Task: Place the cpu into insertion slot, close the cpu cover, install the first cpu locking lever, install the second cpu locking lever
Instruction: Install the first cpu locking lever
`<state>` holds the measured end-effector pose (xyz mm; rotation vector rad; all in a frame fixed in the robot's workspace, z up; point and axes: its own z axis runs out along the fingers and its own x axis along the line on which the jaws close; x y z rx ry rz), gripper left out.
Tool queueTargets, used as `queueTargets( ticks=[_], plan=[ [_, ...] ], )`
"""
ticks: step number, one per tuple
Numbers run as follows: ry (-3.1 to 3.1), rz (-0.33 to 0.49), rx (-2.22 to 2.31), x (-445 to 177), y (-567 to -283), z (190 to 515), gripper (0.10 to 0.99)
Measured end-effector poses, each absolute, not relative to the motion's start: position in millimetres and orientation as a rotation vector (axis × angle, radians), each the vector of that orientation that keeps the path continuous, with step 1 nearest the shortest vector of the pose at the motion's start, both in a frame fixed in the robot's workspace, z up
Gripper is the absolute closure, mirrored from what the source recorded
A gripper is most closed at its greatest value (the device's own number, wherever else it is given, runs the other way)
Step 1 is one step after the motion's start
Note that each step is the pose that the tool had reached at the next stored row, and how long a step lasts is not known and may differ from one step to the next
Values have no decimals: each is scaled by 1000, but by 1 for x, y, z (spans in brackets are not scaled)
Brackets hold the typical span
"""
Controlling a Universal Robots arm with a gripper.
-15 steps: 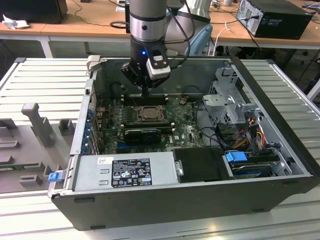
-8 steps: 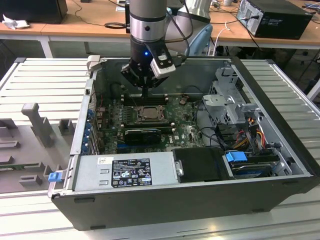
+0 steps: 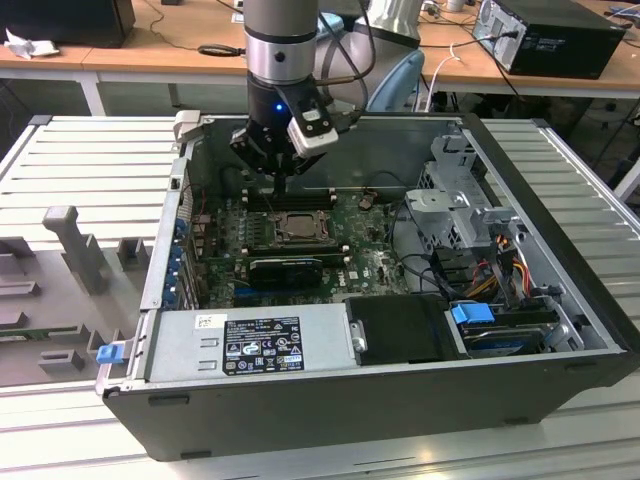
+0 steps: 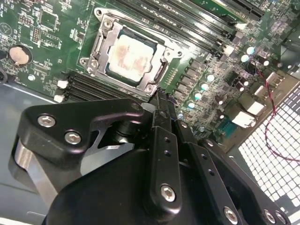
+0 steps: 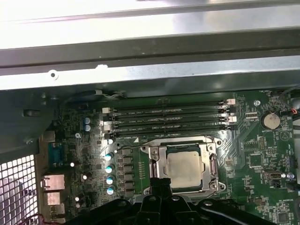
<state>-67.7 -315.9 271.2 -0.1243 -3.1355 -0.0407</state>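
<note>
In the second wrist view, note the cpu [image 4: 130, 56] seated in the insertion slot [image 4: 100, 14] beneath the closed cpu cover [image 4: 105, 44]. Note the gripper [image 4: 161, 97] jaws pressed together, empty, tip near the slot's corner.

The exterior view looks down on the cpu [image 3: 297, 226] from well back, seeing the whole computer case [image 3: 400, 420]. Both wrist views look down on it from near, sharing it and the memory sticks [image 5: 168, 117].

Hand [image 3: 281, 186] over the green motherboard [image 3: 372, 266] inside the open computer case [image 3: 380, 410], near the seated cpu [image 3: 298, 228]
</note>
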Motion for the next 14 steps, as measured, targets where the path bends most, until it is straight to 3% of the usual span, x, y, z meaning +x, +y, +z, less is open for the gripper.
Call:
queueTargets(
  ticks=[14],
  plan=[
    [-3139, -41, 0, -88, -316, 269, 980]
  ],
)
